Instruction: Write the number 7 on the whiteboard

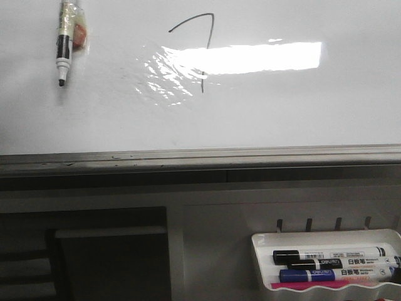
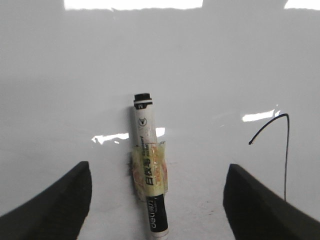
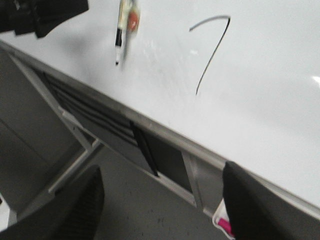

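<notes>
The whiteboard (image 1: 301,106) fills the upper front view, glossy with a bright glare. The number 7 (image 1: 210,34) is a thin dark stroke on it, also seen in the left wrist view (image 2: 286,155) and the right wrist view (image 3: 214,52). A black-and-white marker (image 1: 63,47) wrapped in yellowish tape lies against the board at the upper left, tip down. My left gripper (image 2: 157,170) is open, its fingers wide on either side of the marker (image 2: 149,165) without touching it. My right gripper (image 3: 162,172) is open and empty, below the board's grey bottom edge (image 3: 150,125).
The board's grey metal edge (image 1: 200,155) runs across the front view, with a grey frame and dark openings (image 1: 106,251) below it. A white marker tray (image 1: 326,233) at the lower right holds two black markers (image 1: 332,257), a blue one (image 1: 332,274) and a pink item (image 1: 313,285).
</notes>
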`<move>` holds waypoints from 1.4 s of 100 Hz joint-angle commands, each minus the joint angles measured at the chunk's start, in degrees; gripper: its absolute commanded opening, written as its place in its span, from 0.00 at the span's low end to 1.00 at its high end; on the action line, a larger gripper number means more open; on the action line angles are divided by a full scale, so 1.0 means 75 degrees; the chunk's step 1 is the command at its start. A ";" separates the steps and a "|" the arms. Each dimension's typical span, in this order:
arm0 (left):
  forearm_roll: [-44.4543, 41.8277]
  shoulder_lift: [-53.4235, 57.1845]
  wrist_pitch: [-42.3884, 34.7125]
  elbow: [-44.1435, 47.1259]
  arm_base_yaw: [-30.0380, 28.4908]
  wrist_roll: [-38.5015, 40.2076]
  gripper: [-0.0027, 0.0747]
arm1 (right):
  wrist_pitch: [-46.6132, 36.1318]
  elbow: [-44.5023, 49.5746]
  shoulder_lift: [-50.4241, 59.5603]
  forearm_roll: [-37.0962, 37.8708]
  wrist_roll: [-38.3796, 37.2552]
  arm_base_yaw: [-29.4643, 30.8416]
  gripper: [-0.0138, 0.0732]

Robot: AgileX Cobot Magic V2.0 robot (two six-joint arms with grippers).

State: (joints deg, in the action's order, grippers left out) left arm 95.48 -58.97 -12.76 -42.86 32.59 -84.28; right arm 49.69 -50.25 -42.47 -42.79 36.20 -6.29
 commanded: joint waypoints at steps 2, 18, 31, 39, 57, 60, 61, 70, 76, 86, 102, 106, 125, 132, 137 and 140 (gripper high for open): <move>-0.0145 0.0814 0.0177 -0.0018 -0.0001 -0.0149 0.68 | -0.1218 -0.0183 0.0035 -0.0695 0.0038 0.0040 0.55; -0.0145 0.1876 0.0625 0.0467 -0.0001 -0.0215 0.58 | -0.1697 -0.0183 0.0067 -0.0774 0.0355 0.0040 0.12; -0.0165 0.2727 0.1218 0.1058 -0.0001 -0.0340 0.33 | -0.1947 0.0095 0.0455 -0.0774 0.0867 0.0040 0.10; -0.0412 0.3303 0.1589 0.1577 -0.0001 -0.0337 0.09 | -0.2365 0.0661 0.1087 -0.0790 0.1173 0.0040 0.10; -0.0608 0.4524 0.1787 0.2732 -0.0001 -0.0337 0.01 | -0.3767 0.2413 0.3011 -0.0844 0.1238 0.0040 0.10; -0.0608 0.4723 0.1787 0.2886 -0.0001 -0.0337 0.01 | -0.4018 0.2763 0.3420 -0.0844 0.1238 0.0040 0.10; -0.0608 0.4773 0.1787 0.2924 -0.0001 -0.0337 0.01 | -0.4065 0.2831 0.3420 -0.0844 0.1238 0.0040 0.10; -0.0626 0.5447 0.1787 0.3335 -0.0001 -0.0337 0.01 | -0.4371 0.3599 0.4383 -0.0844 0.1238 0.0040 0.10; -0.0626 0.5894 0.1772 0.3555 -0.0001 -0.0337 0.01 | -0.4370 0.4033 0.4960 -0.0844 0.1238 0.0040 0.10; -0.0626 0.6505 0.1701 0.3754 -0.0001 -0.0337 0.01 | -0.4319 0.4552 0.5512 -0.0844 0.1238 0.0040 0.10; -0.0630 0.7046 0.1573 0.3838 -0.0001 -0.0337 0.01 | -0.4773 0.4756 0.5819 -0.0844 0.1238 0.0040 0.10; -0.0630 0.7079 0.1566 0.3838 -0.0001 -0.0337 0.01 | -0.4790 0.4787 0.5819 -0.0844 0.1238 0.0040 0.10; -0.0593 0.7075 0.1565 0.3838 -0.0001 -0.0337 0.01 | -0.4566 0.4851 0.5819 -0.0844 0.1238 0.0040 0.10; -0.0593 0.7075 0.1581 0.3838 -0.0001 -0.0337 0.01 | -0.4550 0.4851 0.5819 -0.0856 0.1238 0.0040 0.10; -0.0593 0.7075 0.1581 0.3838 -0.0001 -0.0337 0.01 | -0.4550 0.4851 0.5819 -0.0856 0.1238 0.0040 0.10; -0.0593 0.7075 0.1581 0.3838 -0.0001 -0.0337 0.01 | -0.4550 0.4851 0.5819 -0.0856 0.1238 0.0040 0.10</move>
State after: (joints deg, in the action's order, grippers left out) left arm 90.99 -5.36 -1.26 -12.50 32.59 -86.72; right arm 18.35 -12.63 0.67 -47.99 44.87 -6.29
